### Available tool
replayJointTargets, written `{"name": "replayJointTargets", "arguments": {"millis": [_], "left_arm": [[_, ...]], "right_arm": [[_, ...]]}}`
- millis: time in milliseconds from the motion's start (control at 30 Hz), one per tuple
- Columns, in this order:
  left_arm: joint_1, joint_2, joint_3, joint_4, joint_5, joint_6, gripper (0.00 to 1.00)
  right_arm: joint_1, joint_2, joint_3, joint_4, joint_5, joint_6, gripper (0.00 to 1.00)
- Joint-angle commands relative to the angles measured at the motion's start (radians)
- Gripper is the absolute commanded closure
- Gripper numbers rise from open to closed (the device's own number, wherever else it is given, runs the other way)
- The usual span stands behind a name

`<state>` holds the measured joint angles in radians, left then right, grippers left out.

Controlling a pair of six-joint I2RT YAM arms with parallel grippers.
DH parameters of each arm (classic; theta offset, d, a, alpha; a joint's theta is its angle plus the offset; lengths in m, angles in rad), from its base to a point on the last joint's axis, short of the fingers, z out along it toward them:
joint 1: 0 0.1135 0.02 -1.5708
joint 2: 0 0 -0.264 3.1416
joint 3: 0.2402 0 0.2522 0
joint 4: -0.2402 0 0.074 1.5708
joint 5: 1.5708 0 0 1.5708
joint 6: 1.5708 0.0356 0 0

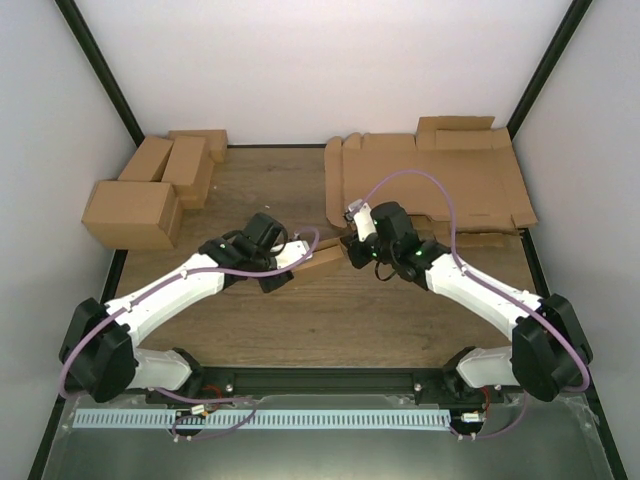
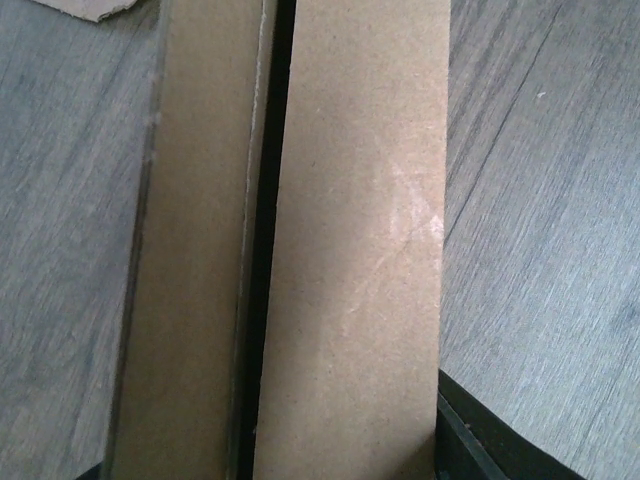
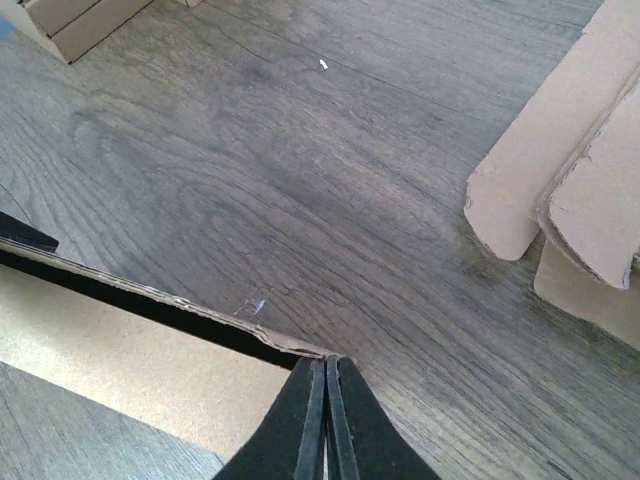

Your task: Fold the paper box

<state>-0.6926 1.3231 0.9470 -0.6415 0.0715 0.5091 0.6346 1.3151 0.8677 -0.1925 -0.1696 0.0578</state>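
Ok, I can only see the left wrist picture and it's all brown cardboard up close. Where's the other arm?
Observer: It's at the far end of that same piece. The right gripper is shut, with its tips right at the thin edge of the paper box.
Operator: Is there more cardboard anywhere?
Observer: Yes, a pile of flat sheets lies at the far right of the table.
Operator: Are any boxes done already?
Observer: Several folded boxes sit together in the far left corner.
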Motion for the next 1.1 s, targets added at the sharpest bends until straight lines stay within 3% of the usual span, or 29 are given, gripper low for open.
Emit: {"name": "replayJointTargets", "arguments": {"millis": [0,300,733,1067], "left_arm": [[-0.003,0.024,0.005,0.018,-0.005,-0.023,0.56],[-0.001,0.064,0.005,0.025,-0.006,-0.068,0.54],[-0.001,0.060,0.009,0.025,-0.038,-0.059,0.54],[-0.002,0.066,0.013,0.025,-0.034,-0.070,0.54]], "right_arm": [[0.025,-0.010,-0.033,0.007,0.001,0.024,0.99],[0.052,-0.016,-0.076,0.042,0.024,0.104,0.99],[0.073,0.030,0.060,-0.100,0.042,0.162,0.99],[0.077,0.022,-0.061,-0.040,0.055,0.190,0.99]]}}
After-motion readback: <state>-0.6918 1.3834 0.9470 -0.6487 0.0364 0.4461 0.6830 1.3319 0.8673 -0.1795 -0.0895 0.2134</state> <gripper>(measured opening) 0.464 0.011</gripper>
